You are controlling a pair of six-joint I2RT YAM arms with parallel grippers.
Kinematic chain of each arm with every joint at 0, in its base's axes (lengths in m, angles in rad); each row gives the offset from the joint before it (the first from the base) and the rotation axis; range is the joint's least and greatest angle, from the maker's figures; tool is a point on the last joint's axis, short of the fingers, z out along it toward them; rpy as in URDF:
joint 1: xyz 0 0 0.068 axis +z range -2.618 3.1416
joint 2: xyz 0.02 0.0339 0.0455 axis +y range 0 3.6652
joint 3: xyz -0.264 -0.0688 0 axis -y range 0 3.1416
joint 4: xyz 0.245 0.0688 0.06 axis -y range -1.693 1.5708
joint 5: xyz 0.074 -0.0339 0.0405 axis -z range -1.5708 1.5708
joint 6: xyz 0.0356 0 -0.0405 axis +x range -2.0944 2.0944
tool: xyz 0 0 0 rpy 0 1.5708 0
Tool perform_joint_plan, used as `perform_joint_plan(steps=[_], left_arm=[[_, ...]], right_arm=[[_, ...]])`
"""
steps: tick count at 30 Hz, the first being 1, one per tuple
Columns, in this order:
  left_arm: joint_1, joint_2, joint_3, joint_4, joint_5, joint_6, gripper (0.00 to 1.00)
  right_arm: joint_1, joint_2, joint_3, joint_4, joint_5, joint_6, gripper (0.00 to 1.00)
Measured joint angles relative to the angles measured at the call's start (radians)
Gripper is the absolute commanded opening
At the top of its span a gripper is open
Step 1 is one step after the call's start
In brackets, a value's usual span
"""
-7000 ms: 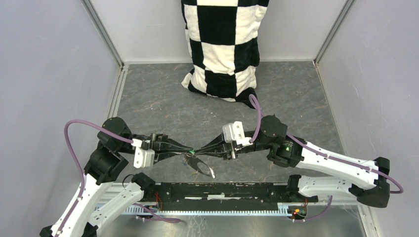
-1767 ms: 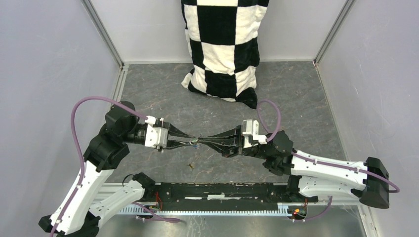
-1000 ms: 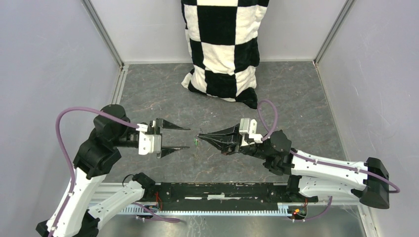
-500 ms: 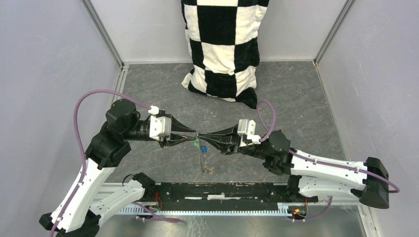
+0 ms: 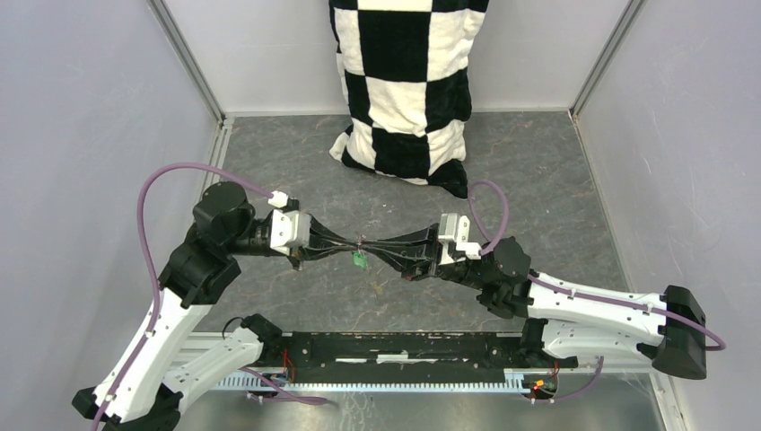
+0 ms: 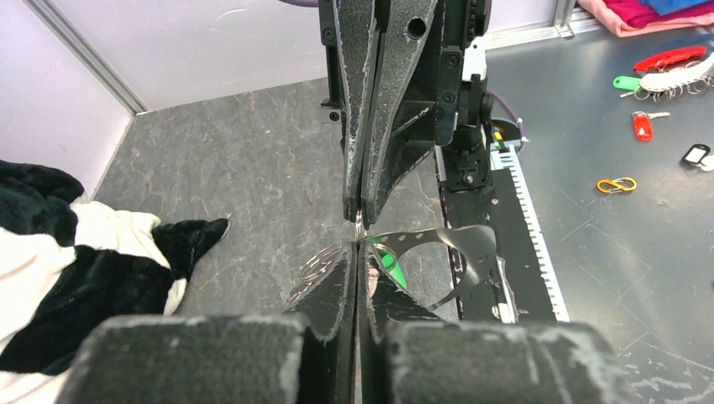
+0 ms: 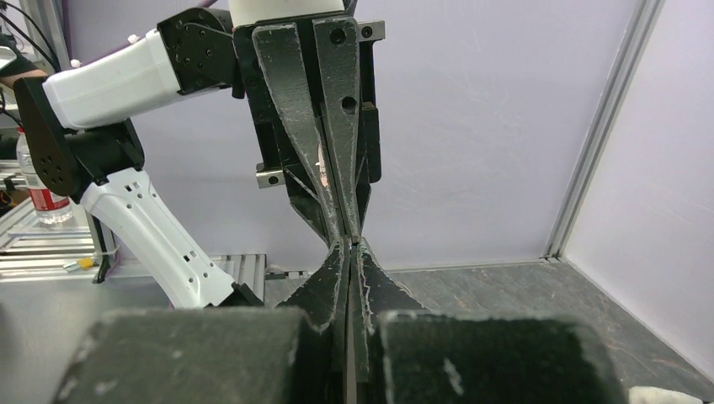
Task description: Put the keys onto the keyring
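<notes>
We see the left end effector (image 5: 354, 245) and right end effector (image 5: 369, 245), both closed tight, pinching the dark strap keyring (image 6: 468, 251); a green key (image 5: 358, 260) dangles.

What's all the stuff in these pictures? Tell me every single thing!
checkered cloth: one, black and white, back of the table.
keyring: one, dark strap loop, hanging where the gripper tips meet.
green key: one, dangling under the tips.
key tags: several, red, green, white, beyond the table.
orange clip: one, near the tags.
bottle: one, red label, beyond the table.
left gripper: one, black, shut.
right gripper: one, black, shut, tip against the left's.
</notes>
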Motion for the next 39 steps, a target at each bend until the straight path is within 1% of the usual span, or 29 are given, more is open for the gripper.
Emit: perform_joint_plan(steps=[2,4,7,9,11,12,14,17,19,22,26,28,31,33,39], left_arm=[[0.0,-0.003,-0.007,0.021,0.003,-0.014,0.02],[0.0,-0.003,-0.012,0.038,0.007,-0.026,0.02],[0.0,-0.003,-0.013,0.031,0.016,-0.021,0.02],[0.0,-0.001,-0.013,-0.009,0.023,0.021,0.02],[0.0,0.006,-0.004,-0.075,0.023,0.091,0.02],[0.0,0.013,0.004,-0.109,0.023,0.126,0.02],[0.0,0.034,0.03,-0.192,0.021,0.219,0.02],[0.0,0.059,0.058,-0.283,0.013,0.323,0.02],[0.0,0.075,0.074,-0.325,0.001,0.376,0.02],[0.0,0.087,0.091,-0.366,-0.016,0.435,0.02],[0.0,0.088,0.104,-0.402,-0.036,0.491,0.02],[0.0,0.088,0.106,-0.408,-0.046,0.504,0.02],[0.0,0.088,0.106,-0.417,-0.055,0.525,0.02],[0.0,0.088,0.106,-0.422,-0.056,0.53,0.02],[0.0,0.088,0.108,-0.427,-0.055,0.542,0.02]], right_arm=[[0.0,0.0,0.0,0.008,0.0,0.011,0.05],[0.0,0.0,0.0,0.013,-0.001,0.022,0.17],[-0.001,-0.013,0.004,-0.032,-0.004,0.026,0.29],[-0.006,-0.026,0.027,-0.118,-0.01,0.018,0.33],[-0.016,-0.03,0.087,-0.245,-0.035,-0.013,0.38],[-0.021,-0.029,0.122,-0.305,-0.048,-0.029,0.39],[-0.032,-0.012,0.23,-0.452,-0.077,-0.069,0.43],[-0.04,0.047,0.422,-0.648,-0.12,-0.129,0.45],[-0.042,0.107,0.564,-0.788,-0.151,-0.173,0.45],[-0.042,0.168,0.679,-0.936,-0.178,-0.223,0.45],[-0.043,0.199,0.699,-1.084,-0.192,-0.262,0.45],[-0.043,0.216,0.703,-1.144,-0.196,-0.272,0.43],[-0.043,0.24,0.708,-1.197,-0.2,-0.282,0.36],[-0.043,0.249,0.708,-1.217,-0.199,-0.287,0.28],[-0.043,0.257,0.708,-1.223,-0.19,-0.291,0.09]])
